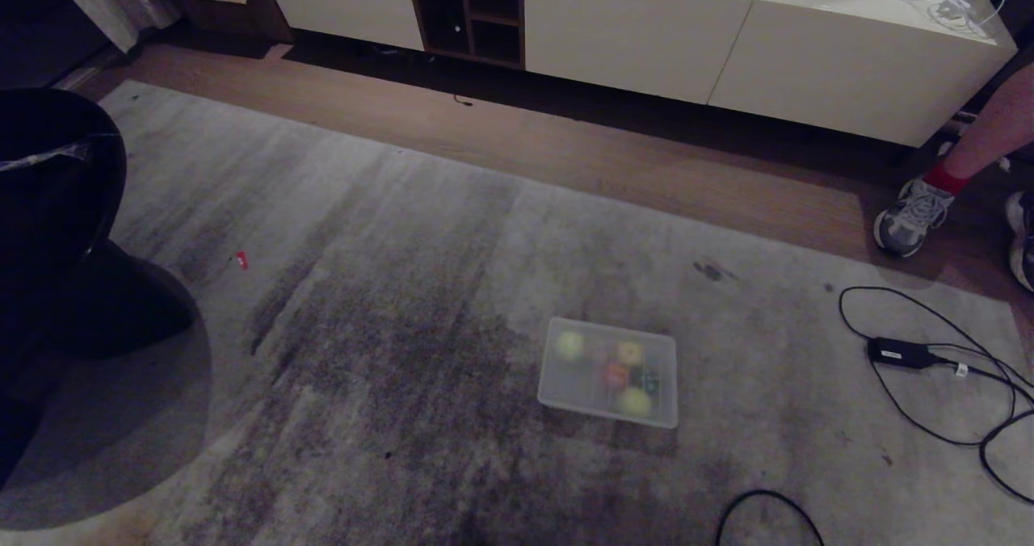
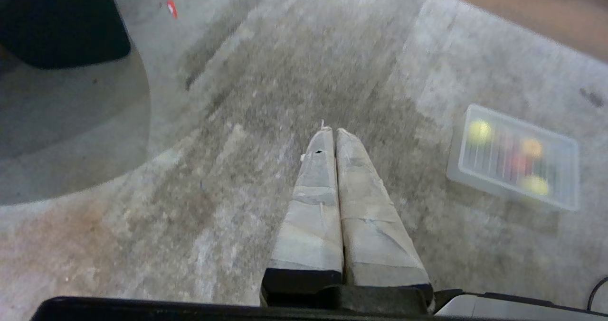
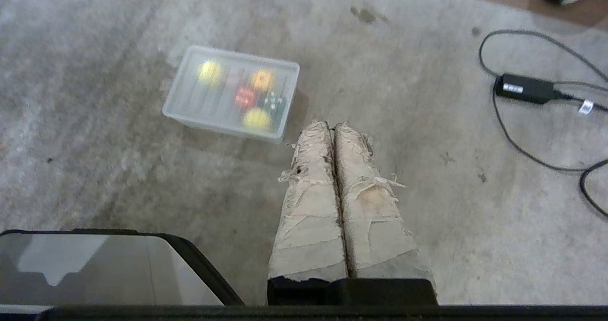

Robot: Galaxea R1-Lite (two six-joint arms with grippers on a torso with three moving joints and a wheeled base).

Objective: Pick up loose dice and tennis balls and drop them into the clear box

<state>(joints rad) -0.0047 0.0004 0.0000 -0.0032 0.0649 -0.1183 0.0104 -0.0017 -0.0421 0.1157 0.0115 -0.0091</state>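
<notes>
The clear box (image 1: 611, 371) is seen lying flat on the grey rug (image 1: 404, 287), a little right of the middle of the head view, with its ribbed lid (image 2: 517, 157) closed over it. Through the lid two tennis balls are made out, one (image 1: 569, 345) in the far left corner and one (image 1: 636, 401) near the front edge. Between them the dice are gathered: a yellow die (image 1: 630, 354), a red die (image 1: 614, 376) and a dark green die (image 1: 649, 381) just beside it; a fourth, tan die cannot be told for certain through the blur.

Neither arm is seen from the head. In the left wrist view the left claw (image 2: 331, 131) is held above bare rug with its taped fingers pressed together and nothing between them, the box well apart to one side. In the right wrist view the right claw (image 3: 331, 125) is likewise pressed together and empty, near a corner of the box but not touching it.

A black power adapter (image 1: 899, 353) with its looped cord is laid on the rug to the right. A person's leg and grey sneaker (image 1: 909, 219) are seen on the wooden floor before a white cabinet (image 1: 727, 37).
</notes>
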